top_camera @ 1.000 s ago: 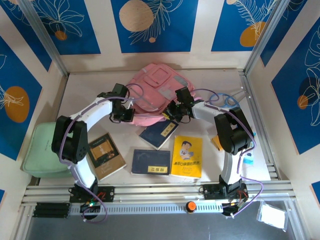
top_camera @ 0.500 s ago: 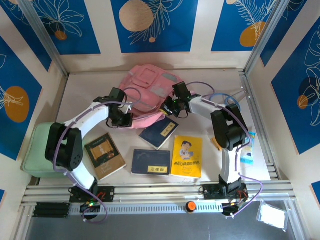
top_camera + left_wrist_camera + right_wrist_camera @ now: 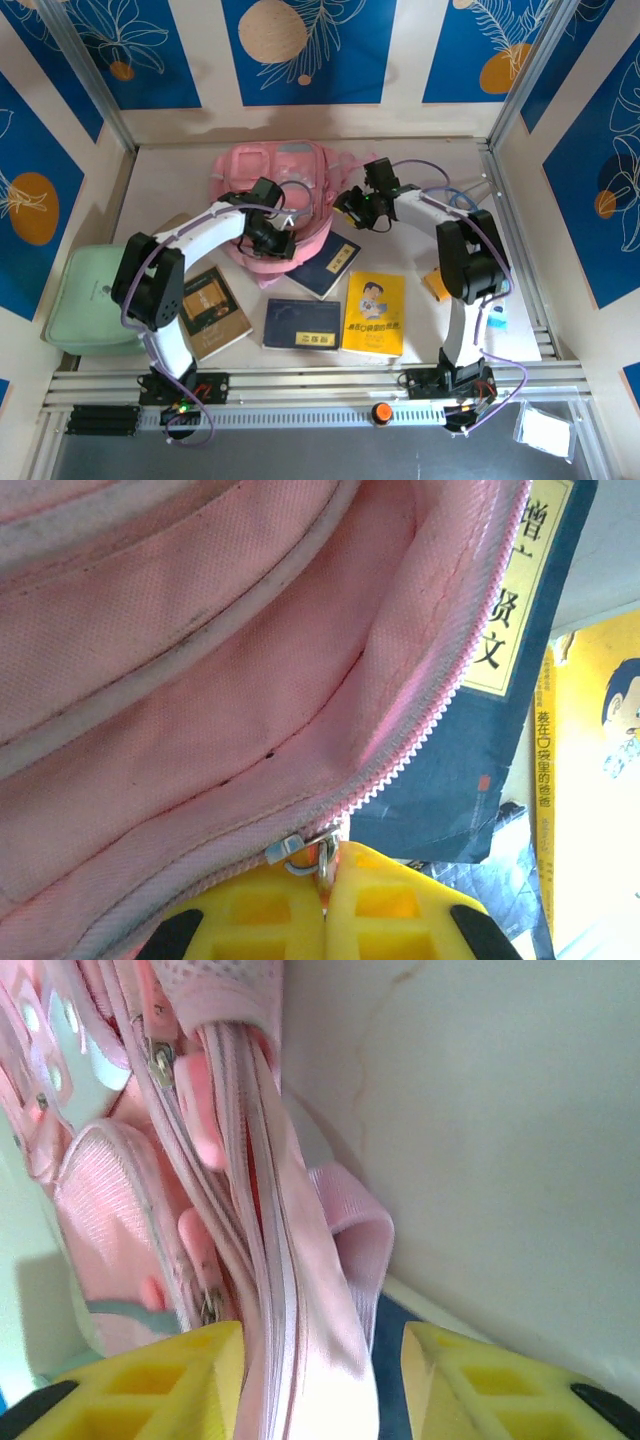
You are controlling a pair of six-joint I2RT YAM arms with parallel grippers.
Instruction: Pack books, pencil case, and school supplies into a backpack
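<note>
On the table (image 3: 180,170), the backpack (image 3: 275,185) lies with its opening toward the arms. The left gripper (image 3: 328,880) is clamped on the zipper pull (image 3: 305,848). The right gripper (image 3: 318,1360) stands open astride the backpack's edge. All four books (image 3: 302,323) lie outside, so packing is judged not yet begun.

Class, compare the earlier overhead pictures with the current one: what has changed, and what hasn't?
The backpack swung left and turned. The left gripper, shut on its zip pull, moved rightward. The right gripper opened around the backpack's edge. The four books stayed put.
</note>
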